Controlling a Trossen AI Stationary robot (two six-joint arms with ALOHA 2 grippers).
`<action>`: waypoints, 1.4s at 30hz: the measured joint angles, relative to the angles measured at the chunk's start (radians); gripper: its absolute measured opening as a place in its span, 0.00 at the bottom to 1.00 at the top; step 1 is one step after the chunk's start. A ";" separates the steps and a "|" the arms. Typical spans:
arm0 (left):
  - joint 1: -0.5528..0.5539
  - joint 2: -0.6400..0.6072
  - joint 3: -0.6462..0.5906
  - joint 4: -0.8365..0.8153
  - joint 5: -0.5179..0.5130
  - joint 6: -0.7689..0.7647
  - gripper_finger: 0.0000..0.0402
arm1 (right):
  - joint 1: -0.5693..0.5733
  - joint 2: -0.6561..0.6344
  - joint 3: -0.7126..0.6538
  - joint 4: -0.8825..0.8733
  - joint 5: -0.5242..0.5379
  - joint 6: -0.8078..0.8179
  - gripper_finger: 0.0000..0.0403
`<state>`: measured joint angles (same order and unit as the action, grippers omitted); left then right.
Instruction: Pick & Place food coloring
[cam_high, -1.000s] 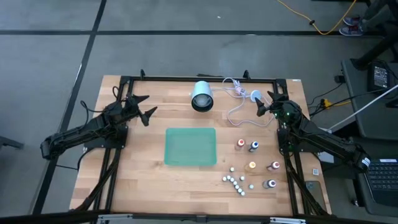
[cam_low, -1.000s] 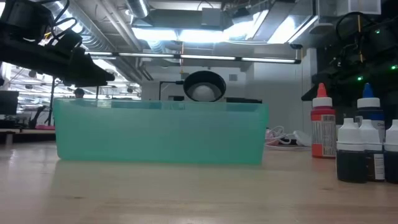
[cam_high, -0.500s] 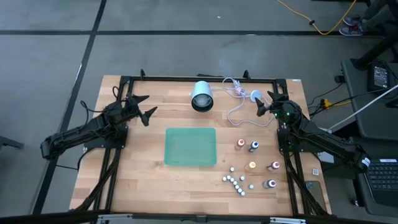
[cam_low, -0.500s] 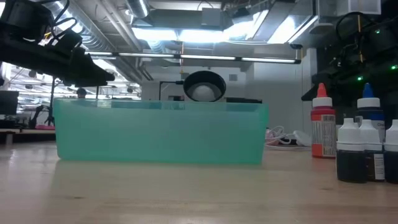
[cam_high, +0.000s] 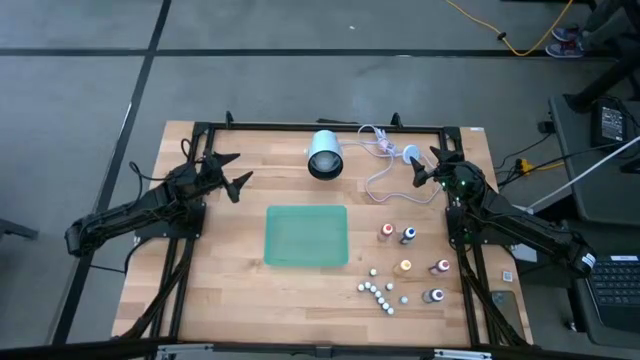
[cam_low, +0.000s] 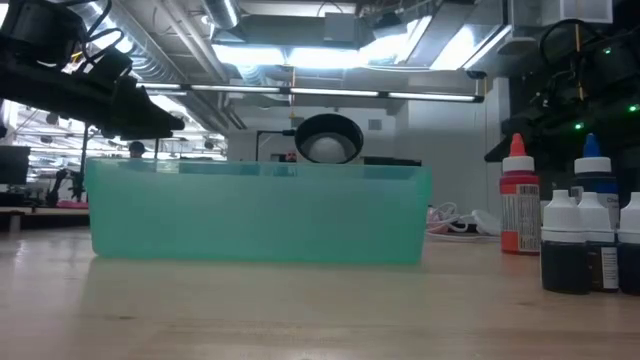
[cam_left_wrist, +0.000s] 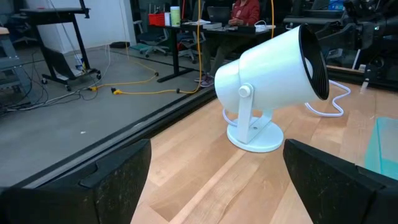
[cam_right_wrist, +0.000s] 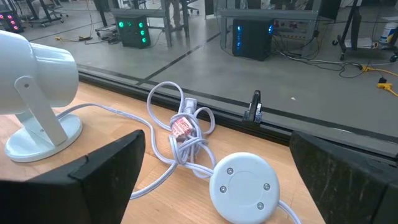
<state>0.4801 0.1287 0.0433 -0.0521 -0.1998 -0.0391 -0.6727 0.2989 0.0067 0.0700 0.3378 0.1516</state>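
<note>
Several tiny food coloring bottles stand upright on the table's right half: a red one (cam_high: 386, 231), a blue one (cam_high: 408, 235), an orange one (cam_high: 405, 266), a dark red one (cam_high: 443, 266) and a dark grey one (cam_high: 436, 295). The red bottle (cam_low: 518, 207) and blue bottle (cam_low: 595, 195) also show in the low view. My left gripper (cam_high: 230, 172) is open and empty at the far left, above the table. My right gripper (cam_high: 422, 168) is open and empty at the far right, far from the bottles.
A teal tray (cam_high: 306, 236) sits mid-table. A white lamp (cam_high: 325, 155) stands at the far edge, its cord (cam_high: 378, 150) and round switch (cam_right_wrist: 241, 186) lying toward my right gripper. Several small white-capped bottles stand near the other bottles.
</note>
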 joint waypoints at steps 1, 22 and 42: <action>0.000 0.000 0.000 0.000 0.000 0.000 0.90 | 0.000 0.000 0.000 0.000 0.000 0.000 0.99; 0.000 0.000 0.000 0.000 0.000 0.000 0.90 | 0.000 0.000 0.000 0.000 0.000 -0.023 0.99; 0.000 0.000 0.000 0.000 0.000 0.000 0.90 | 0.001 0.001 0.020 0.041 -0.061 -0.154 0.99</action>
<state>0.4801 0.1291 0.0433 -0.0521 -0.2000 -0.0391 -0.6716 0.2996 0.0263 0.1106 0.2766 -0.0019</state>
